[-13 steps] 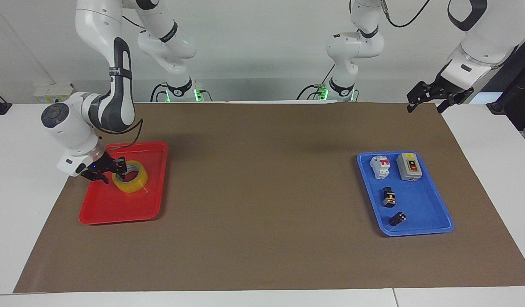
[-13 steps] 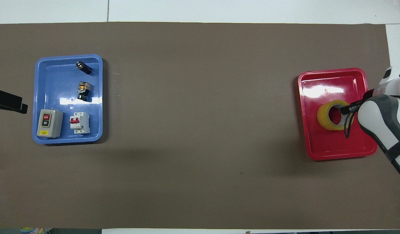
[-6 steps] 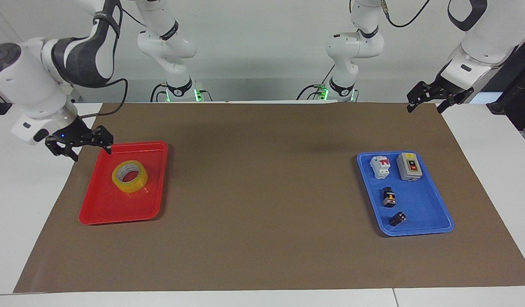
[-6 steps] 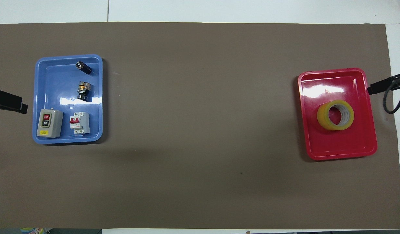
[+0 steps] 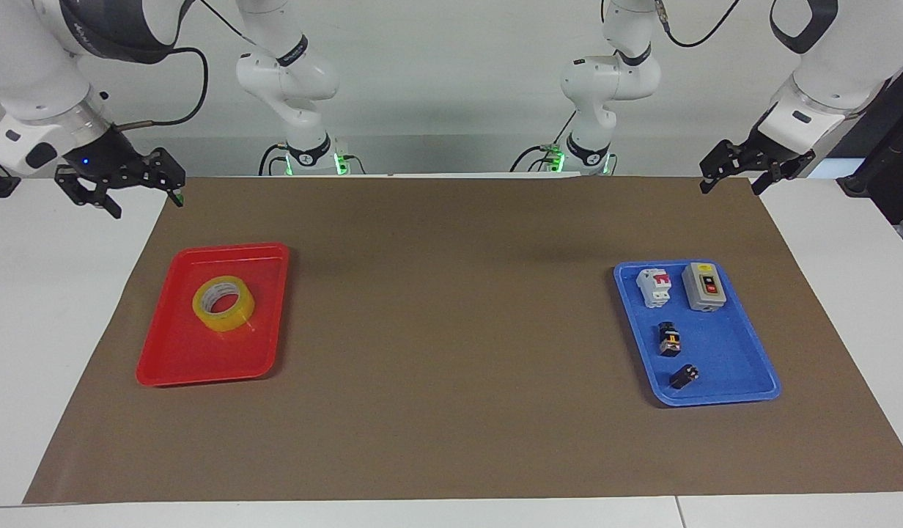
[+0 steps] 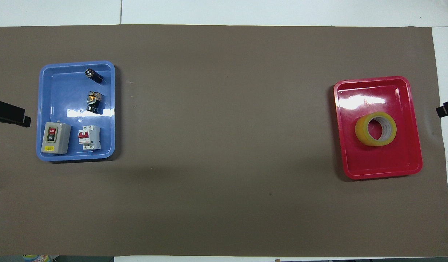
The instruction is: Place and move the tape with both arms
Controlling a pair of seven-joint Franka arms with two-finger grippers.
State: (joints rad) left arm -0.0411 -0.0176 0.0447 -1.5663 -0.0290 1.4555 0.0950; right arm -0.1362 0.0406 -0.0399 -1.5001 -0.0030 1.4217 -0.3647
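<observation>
Tape [image 5: 223, 303] flat in red tray [image 5: 166, 367], near its middle, at right arm's end of desk. I see right gripper [image 5: 119, 192] raised over desk edge beside mat corner, fingers spread, empty. Left gripper [image 5: 739, 174] hangs over opposite mat corner, spread, empty, waiting.
</observation>
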